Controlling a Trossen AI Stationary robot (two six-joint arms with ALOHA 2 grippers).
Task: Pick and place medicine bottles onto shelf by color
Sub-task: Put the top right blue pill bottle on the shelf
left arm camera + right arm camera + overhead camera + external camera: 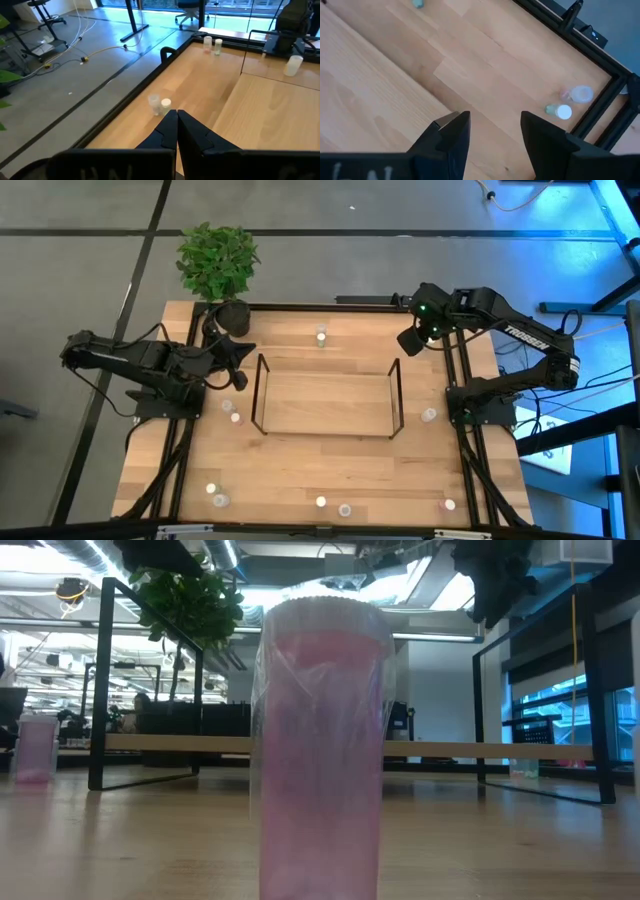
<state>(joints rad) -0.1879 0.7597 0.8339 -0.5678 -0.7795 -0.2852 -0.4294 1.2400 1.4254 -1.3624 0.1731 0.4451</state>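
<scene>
Light wooden table top [330, 470], edged by a black metal frame. Item: shelf [327, 397], a low rack of thin black rods on a pale wooden board, standing at the table's middle with nothing on it. Item: small pale cylindrical medicine bottles, scattered on the bare wood around the rack: two by the far edge [321, 335]; two just off the rack's left end [232, 411]; one beyond its right end [429, 416]; several along the near edge [320, 503], among them a pink-tinted one [322, 750] standing upright right before the low camera. None is in a gripper. Item: left gripper [243, 350], at the table's far-left, near the black pot of a leafy green plant [219, 270]; its dark fingers [192, 132] are pressed together on nothing, with two bottles [159, 104] on the wood just beyond them. Item: right gripper [493, 131], raised over the far-right corner; its fingers stand apart with nothing between them, over bare wood, a greenish bottle [558, 111] and a clear one standing near the frame's corner.
</scene>
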